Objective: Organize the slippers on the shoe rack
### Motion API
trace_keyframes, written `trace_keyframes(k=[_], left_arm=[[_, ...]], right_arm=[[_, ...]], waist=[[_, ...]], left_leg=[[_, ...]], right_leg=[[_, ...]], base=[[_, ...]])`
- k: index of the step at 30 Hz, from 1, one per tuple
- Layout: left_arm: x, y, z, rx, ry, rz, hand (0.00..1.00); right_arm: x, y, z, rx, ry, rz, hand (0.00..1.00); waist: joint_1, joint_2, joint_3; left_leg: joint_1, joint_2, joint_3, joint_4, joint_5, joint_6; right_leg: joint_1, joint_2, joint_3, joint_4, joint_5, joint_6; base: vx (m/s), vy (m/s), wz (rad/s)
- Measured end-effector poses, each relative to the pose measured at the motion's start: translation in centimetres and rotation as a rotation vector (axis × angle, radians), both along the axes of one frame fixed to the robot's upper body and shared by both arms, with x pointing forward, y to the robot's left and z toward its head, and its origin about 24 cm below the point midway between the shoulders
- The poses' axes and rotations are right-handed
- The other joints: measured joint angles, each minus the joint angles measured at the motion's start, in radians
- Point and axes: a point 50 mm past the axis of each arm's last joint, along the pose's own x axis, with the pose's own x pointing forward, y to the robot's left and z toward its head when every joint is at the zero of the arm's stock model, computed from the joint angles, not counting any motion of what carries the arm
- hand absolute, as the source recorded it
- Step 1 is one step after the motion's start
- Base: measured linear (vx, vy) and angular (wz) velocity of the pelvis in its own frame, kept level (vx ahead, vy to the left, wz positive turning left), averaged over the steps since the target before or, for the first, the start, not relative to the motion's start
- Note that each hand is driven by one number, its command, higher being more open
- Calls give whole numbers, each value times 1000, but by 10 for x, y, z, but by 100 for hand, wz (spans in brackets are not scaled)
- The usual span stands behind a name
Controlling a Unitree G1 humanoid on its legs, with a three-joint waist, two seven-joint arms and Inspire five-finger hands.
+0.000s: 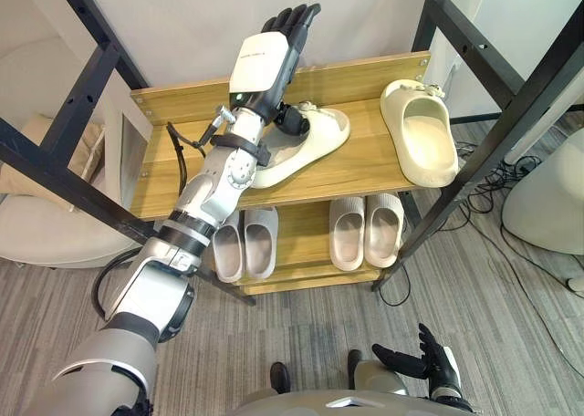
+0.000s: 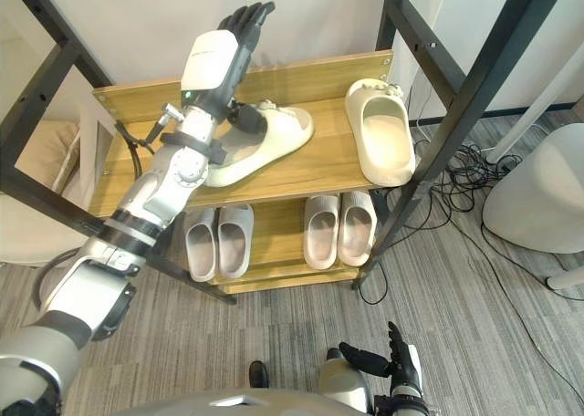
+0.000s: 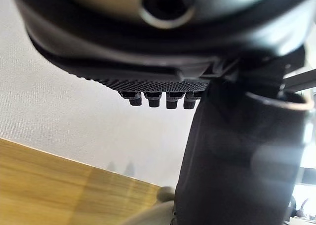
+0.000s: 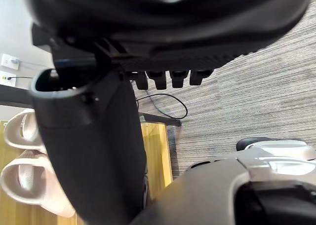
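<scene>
Rack, two wooden shelves. The top shelf carries two cream slippers. The skewed slipper lies with its toe toward 2 o'clock and its heel toward 8, the heel end hidden under the left arm. The straight slipper sits well apart at 3 o'clock from it, toe roughly toward 12. On the lower shelf a grey pair and a beige pair each stand side by side.

Left hand hovers above the skewed slipper, fingers straight, pressed together and aimed at 12 o'clock, gripping nothing. The thumb is near the strap; I cannot tell whether it touches. Right hand hangs low at 5 o'clock, fingers loosely spread, empty.

Step in hand, as I judge it, is pairing the top-shelf slippers. To do it well, lower the hand and close the fingers over the strap. Turn the toe to 12, then slide the slipper flat toward 3 o'clock until it is just beside its mate, keeping it off the front edge.
</scene>
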Motion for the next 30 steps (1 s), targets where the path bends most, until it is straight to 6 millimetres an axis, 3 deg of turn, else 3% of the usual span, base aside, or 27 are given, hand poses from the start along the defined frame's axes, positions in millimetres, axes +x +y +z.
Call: trace_keyframes(k=[16,25,30], left_arm=[[-1,-21,-6,-86,61,-62,100],[-2,-20,-3,-115,54,-72,100],[-18,-13,0,-200,18,-118,100]], right_arm=[[1,0,1,1,-9,-6,100],[0,0,1,3,-6,-15,100],[-3,-1,-1,6,3,-37,100]], waist=[[2,2,2],[12,2,2],[27,2,2]], left_leg=[[1,-11,-7,2,1,-1],[-4,-21,-28,5,2,1],[-4,-22,-44,11,2,1]], right_leg=[[-24,-17,-5,65,-34,2],[-21,-30,-25,78,-45,7],[-7,-31,-42,76,-50,6]], base=[[-5,-1,1],[-6,-3,8],[3,-12,10]])
